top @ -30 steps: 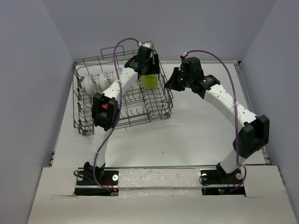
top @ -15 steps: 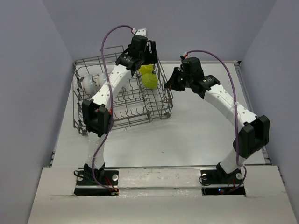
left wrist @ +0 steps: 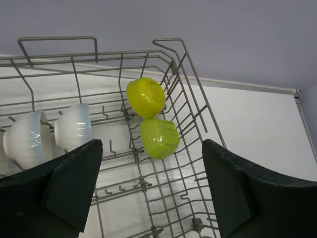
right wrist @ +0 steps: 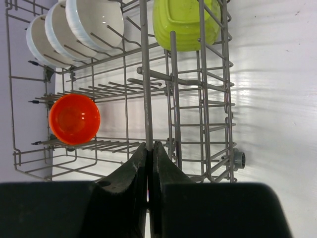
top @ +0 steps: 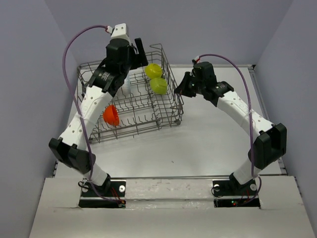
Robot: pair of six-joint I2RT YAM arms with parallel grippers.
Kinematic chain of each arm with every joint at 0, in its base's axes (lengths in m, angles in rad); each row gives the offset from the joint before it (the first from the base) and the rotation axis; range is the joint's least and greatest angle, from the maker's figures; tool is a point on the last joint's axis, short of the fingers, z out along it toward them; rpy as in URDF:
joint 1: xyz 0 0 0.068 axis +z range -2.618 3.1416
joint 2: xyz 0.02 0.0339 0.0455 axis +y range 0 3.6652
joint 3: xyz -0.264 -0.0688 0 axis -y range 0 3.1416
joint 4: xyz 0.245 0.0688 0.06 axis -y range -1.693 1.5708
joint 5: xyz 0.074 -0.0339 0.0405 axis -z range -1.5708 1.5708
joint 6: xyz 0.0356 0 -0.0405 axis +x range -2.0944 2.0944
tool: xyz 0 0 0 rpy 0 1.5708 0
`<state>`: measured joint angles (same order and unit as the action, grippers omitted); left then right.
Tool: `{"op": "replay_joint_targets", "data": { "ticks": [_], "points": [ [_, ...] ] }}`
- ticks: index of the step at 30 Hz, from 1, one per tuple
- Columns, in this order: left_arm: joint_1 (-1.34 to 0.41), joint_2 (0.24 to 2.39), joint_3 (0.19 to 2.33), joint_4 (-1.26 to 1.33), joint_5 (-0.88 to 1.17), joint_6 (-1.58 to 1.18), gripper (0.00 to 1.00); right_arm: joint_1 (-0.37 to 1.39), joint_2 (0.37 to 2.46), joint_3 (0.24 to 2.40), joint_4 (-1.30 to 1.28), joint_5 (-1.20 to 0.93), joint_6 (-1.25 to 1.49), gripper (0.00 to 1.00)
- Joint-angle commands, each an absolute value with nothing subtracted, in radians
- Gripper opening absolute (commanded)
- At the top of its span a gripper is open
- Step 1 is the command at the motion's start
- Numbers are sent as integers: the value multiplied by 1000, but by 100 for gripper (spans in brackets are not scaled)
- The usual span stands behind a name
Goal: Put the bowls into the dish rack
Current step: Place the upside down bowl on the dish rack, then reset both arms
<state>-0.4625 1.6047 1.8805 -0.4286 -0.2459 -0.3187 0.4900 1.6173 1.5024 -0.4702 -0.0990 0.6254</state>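
Note:
The grey wire dish rack stands at the back left of the table. Inside it, two yellow-green bowls stand on edge at the far right. An orange bowl sits near the front left. White bowls line the left row. My left gripper hangs open above the rack's back, holding nothing; in its wrist view the green bowl lies below, between the fingers. My right gripper is shut on a rim wire of the dish rack at the rack's right side.
Bare white table lies right of and in front of the rack. Grey walls close in the back and both sides. The rack's raised right wall stands between the bowls and my right gripper.
My left arm has lifted up and swung back to the left, away from the green bowl, which stays in the rack. The orange bowl now shows. The right arm has not moved.

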Motion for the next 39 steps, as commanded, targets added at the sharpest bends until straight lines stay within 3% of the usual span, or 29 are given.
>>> {"op": "replay_joint_targets", "data": {
  "ticks": [1,20,31,39],
  "points": [
    [-451,1470,1737,-338,-296,-324,92,446,1611,1459,-587,26,614,1],
    [-440,982,1232,-229,-411,-318,99,446,1591,1430,-563,46,606,2],
    [-440,937,1198,-209,-413,-304,99,446,1612,1460,-560,52,606,13],
    [-440,928,1183,-198,-426,-293,99,446,1612,1491,-560,54,601,29]
  ]
}}
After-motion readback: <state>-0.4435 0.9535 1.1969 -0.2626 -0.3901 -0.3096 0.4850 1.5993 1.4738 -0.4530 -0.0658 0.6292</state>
